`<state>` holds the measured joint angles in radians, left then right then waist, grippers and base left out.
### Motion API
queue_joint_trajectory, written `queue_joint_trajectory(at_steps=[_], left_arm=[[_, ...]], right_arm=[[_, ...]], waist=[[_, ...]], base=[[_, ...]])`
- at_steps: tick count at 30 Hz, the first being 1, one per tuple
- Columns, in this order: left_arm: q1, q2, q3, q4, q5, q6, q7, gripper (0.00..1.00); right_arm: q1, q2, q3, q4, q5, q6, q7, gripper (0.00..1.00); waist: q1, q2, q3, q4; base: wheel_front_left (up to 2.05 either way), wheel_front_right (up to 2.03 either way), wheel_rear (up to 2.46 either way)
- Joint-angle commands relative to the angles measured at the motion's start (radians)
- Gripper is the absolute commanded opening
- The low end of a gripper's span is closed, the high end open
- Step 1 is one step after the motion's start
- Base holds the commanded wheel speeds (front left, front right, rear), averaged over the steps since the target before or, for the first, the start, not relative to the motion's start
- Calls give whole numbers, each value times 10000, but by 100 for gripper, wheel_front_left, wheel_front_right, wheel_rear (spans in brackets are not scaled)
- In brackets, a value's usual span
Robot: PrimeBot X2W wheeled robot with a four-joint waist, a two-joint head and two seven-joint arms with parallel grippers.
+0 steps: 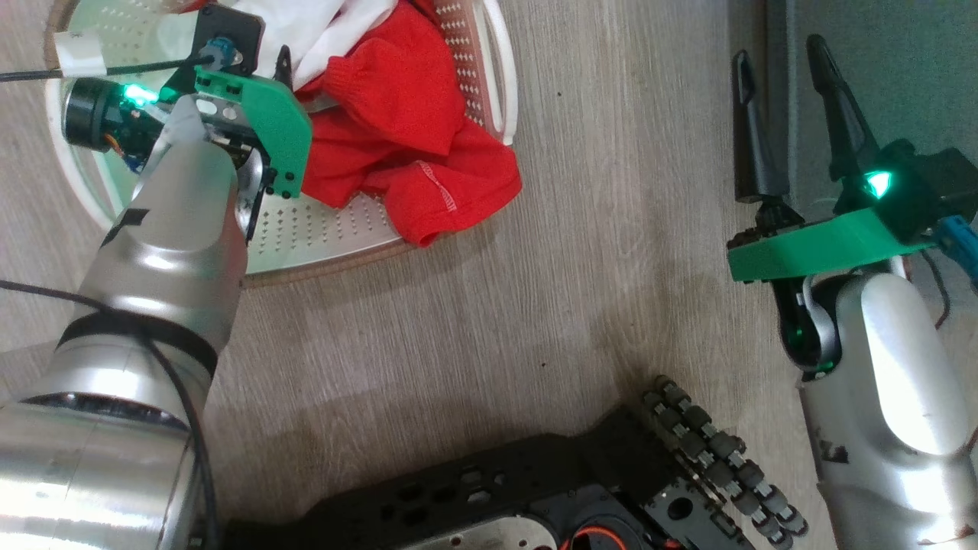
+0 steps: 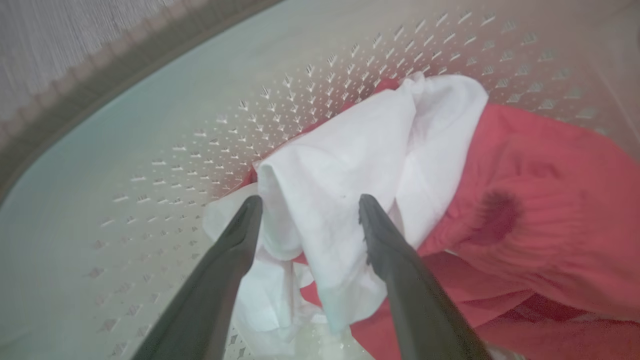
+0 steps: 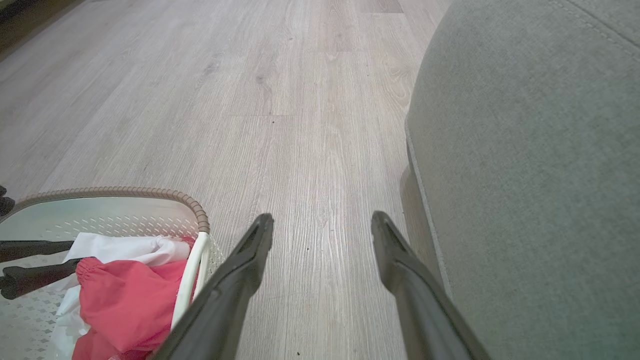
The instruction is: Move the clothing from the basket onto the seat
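Left wrist view, left gripper (image 2: 310,199) wide over crumpled white garment (image 2: 350,150), perforated plastic basket (image 2: 200,150), right gripper (image 3: 322,216) wide

The floor (image 1: 611,252) is pale grey-beige wood-look boarding with a fine grain running from near to far. In the right wrist view the boards (image 3: 280,75) stretch away to the far side, with a cross joint (image 3: 310,115) between plank ends and a few small dark specks (image 3: 273,121). A dark strip (image 3: 25,15) borders them at the far left corner; what it is cannot be told. The light is soft and even, and shadows on the floor are faint and blurred.
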<state>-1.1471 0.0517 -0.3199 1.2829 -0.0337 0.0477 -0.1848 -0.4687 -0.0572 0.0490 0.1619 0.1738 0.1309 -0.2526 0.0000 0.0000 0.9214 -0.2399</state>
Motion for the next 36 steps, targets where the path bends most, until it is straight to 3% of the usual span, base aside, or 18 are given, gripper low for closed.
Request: queue_joint_trajectory(at_steps=[1, 8, 9, 10, 11, 17, 23, 36], left_arm=[[18, 251, 135, -62, -71, 51, 6, 100], [-32, 186, 145, -7, -334, -151, -58, 100], [-45, 176, 129, -2, -358, -204, -80, 71], [-53, 166, 107, 3, -378, -263, -98, 31], [-61, 156, 79, 7, -393, -325, -124, 0], [57, 58, 44, 13, -684, -712, -401, 0], [679, -4, 186, -528, -1294, -1081, -728, 0], [3379, -13, 585, -3969, -2121, -1280, -768, 0]], right_arm=[[188, 70, 213, -296, 86, -2, -92, 100], [194, 70, 231, -334, 139, -2, -92, 100], [196, 70, 225, -335, 154, -2, -92, 100], [201, 70, 213, -336, 173, -2, -92, 100], [204, 70, 202, -337, 187, -2, -92, 100], [322, 70, -37, -284, 162, -2, -92, 100], [594, 70, -316, -134, -56, -2, -92, 100], [1647, -146, -585, 372, -221, -2, -92, 100]], waist=[[0, 0, 51, -40], [0, 0, 160, -127], [0, 0, 168, -136], [0, 0, 175, -145], [0, 0, 181, -151], [0, 0, -95, 65], [0, 0, -1205, 626], [0, 0, -4362, 1693]], base=[[0, 0, 0], [0, 0, 0], [0, 0, 0], [0, 0, 0], [0, 0, 0], [0, 0, 0], [0, 0, 0], [0, 0, 0]])
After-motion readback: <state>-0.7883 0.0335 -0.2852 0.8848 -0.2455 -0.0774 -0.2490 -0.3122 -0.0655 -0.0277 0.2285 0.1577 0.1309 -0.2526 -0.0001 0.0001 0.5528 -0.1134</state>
